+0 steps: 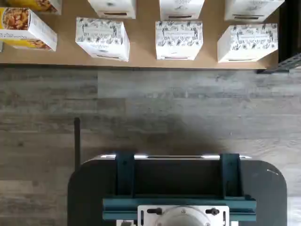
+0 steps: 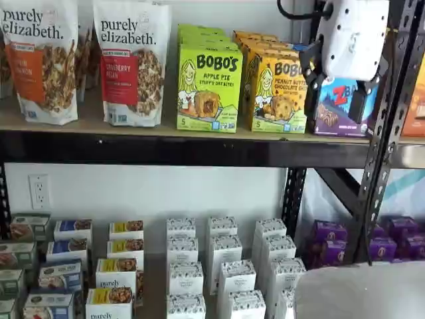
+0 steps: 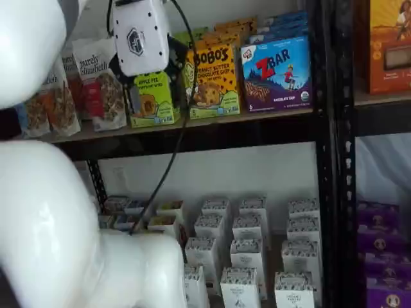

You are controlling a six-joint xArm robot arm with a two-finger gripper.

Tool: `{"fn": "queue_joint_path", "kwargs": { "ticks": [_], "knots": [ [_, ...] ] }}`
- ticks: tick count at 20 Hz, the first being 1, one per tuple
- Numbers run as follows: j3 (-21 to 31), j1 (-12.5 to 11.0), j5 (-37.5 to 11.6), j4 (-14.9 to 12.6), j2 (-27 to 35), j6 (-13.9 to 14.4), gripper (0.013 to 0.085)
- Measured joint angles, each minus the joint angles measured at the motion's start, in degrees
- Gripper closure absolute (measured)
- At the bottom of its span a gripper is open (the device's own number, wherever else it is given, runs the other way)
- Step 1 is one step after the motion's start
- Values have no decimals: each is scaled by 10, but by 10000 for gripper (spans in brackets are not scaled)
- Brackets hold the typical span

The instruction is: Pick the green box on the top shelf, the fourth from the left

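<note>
The white gripper with black fingers [image 2: 337,83] hangs before the top shelf [image 2: 186,149]; whether the fingers are released cannot be told. In this shelf view the lime-green upright Bobo's carton, the green box [image 2: 208,88], stands on that shelf left of the gripper, a small gap from one yellow-orange Bobo's box [image 2: 279,93], with two granola bags [image 2: 131,63] further left.

White patterned boxes [image 1: 178,40] above grey floor [image 1: 155,103]

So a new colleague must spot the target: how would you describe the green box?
Find the top shelf, the tan board with a black front rail. Right of the granola bags stands the green box: lime, "Apple Pie", unlike the yellow-orange box beside it.
</note>
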Motion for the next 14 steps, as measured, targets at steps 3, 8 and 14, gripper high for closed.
{"fn": "queue_joint_path", "kwargs": {
  "ticks": [3, 8, 14],
  "knots": [
    [10, -37, -17, 40, -11, -21, 130],
    [9, -31, -19, 43, -10, -15, 130],
    [10, 7, -44, 37, -5, 18, 130]
  ]
}}
